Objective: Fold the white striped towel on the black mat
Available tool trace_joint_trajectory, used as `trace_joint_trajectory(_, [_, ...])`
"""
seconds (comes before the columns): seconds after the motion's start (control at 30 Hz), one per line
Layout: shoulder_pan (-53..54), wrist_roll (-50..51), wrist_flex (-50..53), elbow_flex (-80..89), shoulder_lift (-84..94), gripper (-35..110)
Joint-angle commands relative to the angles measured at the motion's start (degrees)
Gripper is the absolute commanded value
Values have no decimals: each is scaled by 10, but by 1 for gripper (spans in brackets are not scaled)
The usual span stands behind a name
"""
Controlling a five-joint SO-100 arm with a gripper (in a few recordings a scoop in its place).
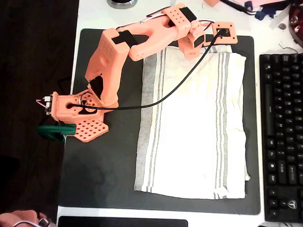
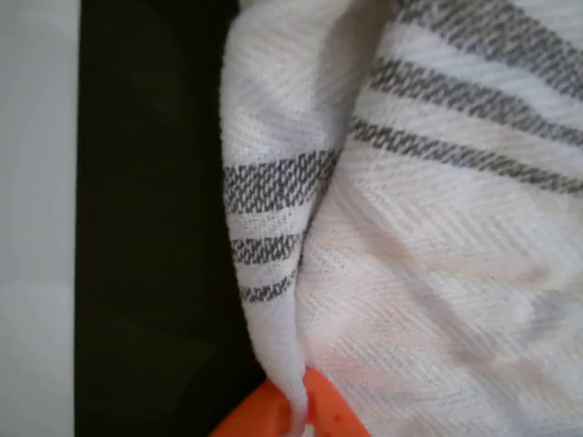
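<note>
The white striped towel lies spread over the right half of the black mat, with grey stripes running along its left and right sides. My orange gripper reaches to the towel's far edge near the mat's top. In the wrist view the orange fingertips pinch a raised fold of the towel, so the gripper is shut on the cloth. The mat shows dark to the left of the fold.
A black keyboard lies just right of the mat. The arm's base stands on the mat's left side with a green clamp. A black cable arcs over the towel. A person's hand shows at the bottom left.
</note>
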Motion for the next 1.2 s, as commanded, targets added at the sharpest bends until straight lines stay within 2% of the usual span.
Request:
trace_joint_trajectory(0.0, [-12,9,24,-17,46,0])
trace_joint_trajectory(0.47, [-73,106,114,-218,60,0])
trace_joint_trajectory(0.63, [-69,91,161,-238,87,0])
trace_joint_trajectory(0.83, [17,24,248,-178,188,0])
trace_joint_trajectory(1.17, [279,-67,341,-97,372,0])
